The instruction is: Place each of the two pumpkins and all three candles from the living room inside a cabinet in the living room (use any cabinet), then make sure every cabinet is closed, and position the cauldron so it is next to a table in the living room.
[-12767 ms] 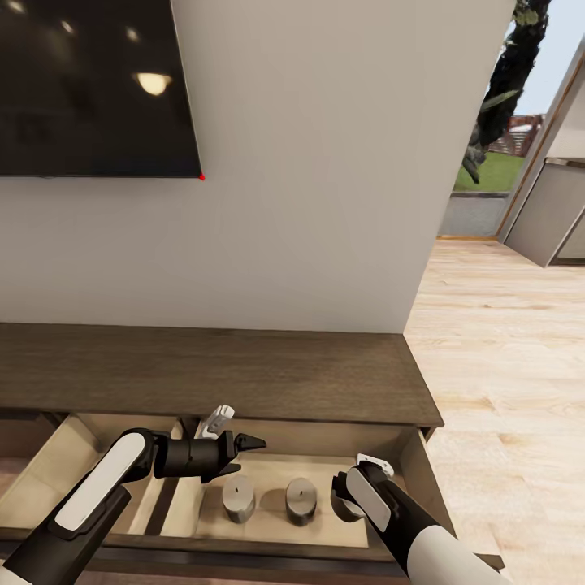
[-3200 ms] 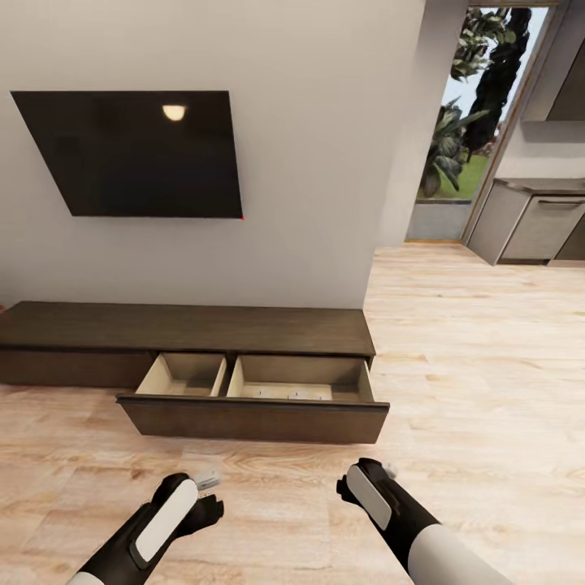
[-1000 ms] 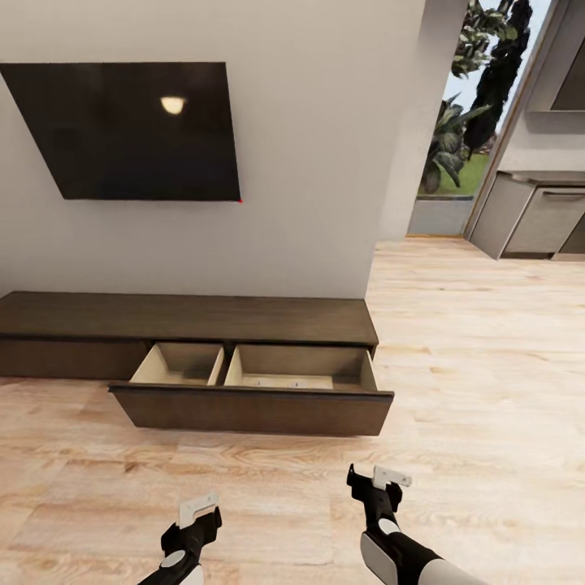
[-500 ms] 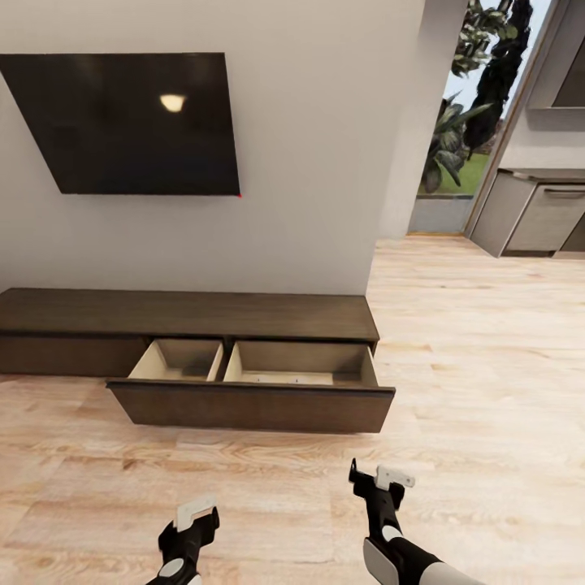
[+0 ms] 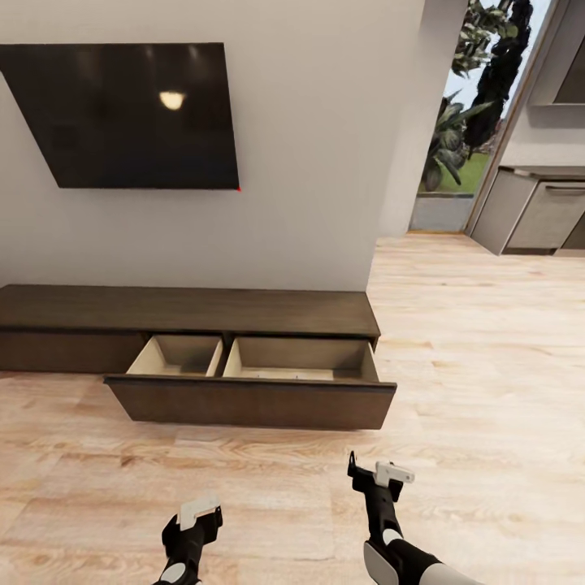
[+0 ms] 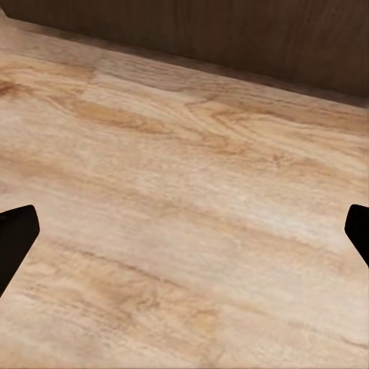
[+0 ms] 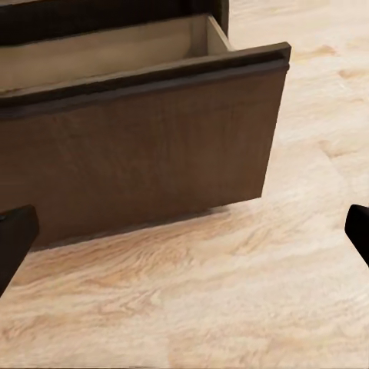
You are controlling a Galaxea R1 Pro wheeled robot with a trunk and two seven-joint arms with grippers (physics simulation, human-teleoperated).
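While both arms hang low over the pale wood floor [image 5: 487,366], the left gripper [image 5: 197,520] and the right gripper [image 5: 375,478] hold nothing; each wrist view shows its two dark fingertips far apart at opposite edges of the picture, so both stand spread. Past them, the long dark brown cabinet [image 5: 187,309] runs along the foot of the white wall [image 5: 325,162]. Its wide drawer [image 5: 252,402] is pulled out, pale inside and split by a divider; two small tips just show above the drawer front, too little to name. Above hangs a black television [image 5: 130,114]. Farther right, grey kitchen cupboards [image 5: 540,215] stand beside a window
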